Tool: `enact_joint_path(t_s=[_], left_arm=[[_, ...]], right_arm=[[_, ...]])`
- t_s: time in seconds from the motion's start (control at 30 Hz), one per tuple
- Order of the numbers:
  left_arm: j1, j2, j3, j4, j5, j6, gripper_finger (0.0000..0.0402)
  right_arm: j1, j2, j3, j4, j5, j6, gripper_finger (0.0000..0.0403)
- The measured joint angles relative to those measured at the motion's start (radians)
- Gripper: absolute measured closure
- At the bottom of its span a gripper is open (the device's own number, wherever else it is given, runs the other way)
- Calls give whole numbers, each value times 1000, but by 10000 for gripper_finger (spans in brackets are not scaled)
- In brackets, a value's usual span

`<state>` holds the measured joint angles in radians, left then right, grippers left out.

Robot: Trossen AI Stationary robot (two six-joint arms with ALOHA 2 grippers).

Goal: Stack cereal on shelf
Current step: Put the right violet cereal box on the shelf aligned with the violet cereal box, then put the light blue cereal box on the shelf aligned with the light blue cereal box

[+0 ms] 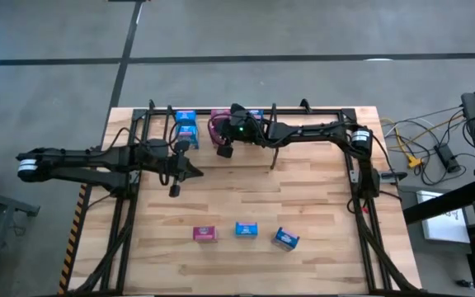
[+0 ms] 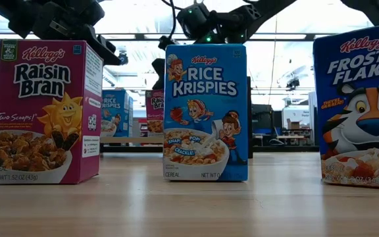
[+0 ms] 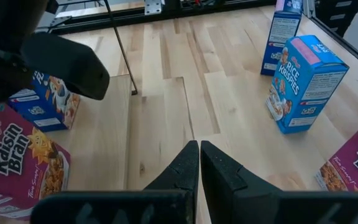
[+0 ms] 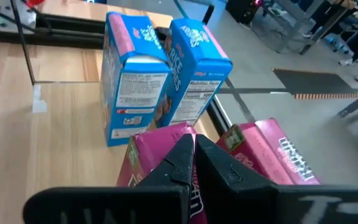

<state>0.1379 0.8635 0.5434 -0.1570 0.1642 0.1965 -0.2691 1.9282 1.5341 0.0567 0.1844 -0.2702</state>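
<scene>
Cereal boxes are standing upright in a loose row along the near edge of the table: a pink Raisin Bran box (image 1: 205,234), a blue Rice Krispies box (image 1: 246,229) beside it, and a Frosted Flakes box (image 1: 286,239) at the right end, each apart from its neighbours and waiting to be shelved. Farther in, the left gripper (image 1: 174,190) is hanging over bare wood with its fingers pressed together and nothing between them; the Rice Krispies box is lying toward the near edge and to the robot's right of it, tall axis vertical, so this arm is looking like the nearer one for that row. Beyond that, the right gripper (image 1: 225,150) is hovering by the shelf (image 1: 303,110) at the far edge, fingers likewise pressed together and empty, just over the pink boxes (image 4: 263,155) that are sitting there, with two blue boxes (image 4: 160,78) standing side by side, touching, just past them. Even so, the next pick will probably need the right arm swinging back toward the near row and spreading its fingers across a box's narrow faces.
</scene>
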Motion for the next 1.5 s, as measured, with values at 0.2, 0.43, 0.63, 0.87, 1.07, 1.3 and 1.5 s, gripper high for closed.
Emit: enact_joint_path(t_s=[0.2,0.43,0.63,0.87,1.07,1.3,1.5], left_arm=[[0,1,0,0,0,0,401],[0,1,0,0,0,0,401],[0,1,0,0,0,-1,401],[0,1,0,0,0,-6,401],[0,1,0,10,0,-7,401],[0,-16,0,55,-2,-7,401],[0,-33,18,65,-110,-7,401]], right_arm=[[0,0,0,9,54,25,394],[1,0,0,8,52,21,394],[3,-3,0,8,52,11,394],[24,-45,-1,-20,53,8,394],[62,-111,-2,-90,52,8,394],[134,-215,-1,-221,51,16,394],[202,-298,-1,-358,29,79,394]])
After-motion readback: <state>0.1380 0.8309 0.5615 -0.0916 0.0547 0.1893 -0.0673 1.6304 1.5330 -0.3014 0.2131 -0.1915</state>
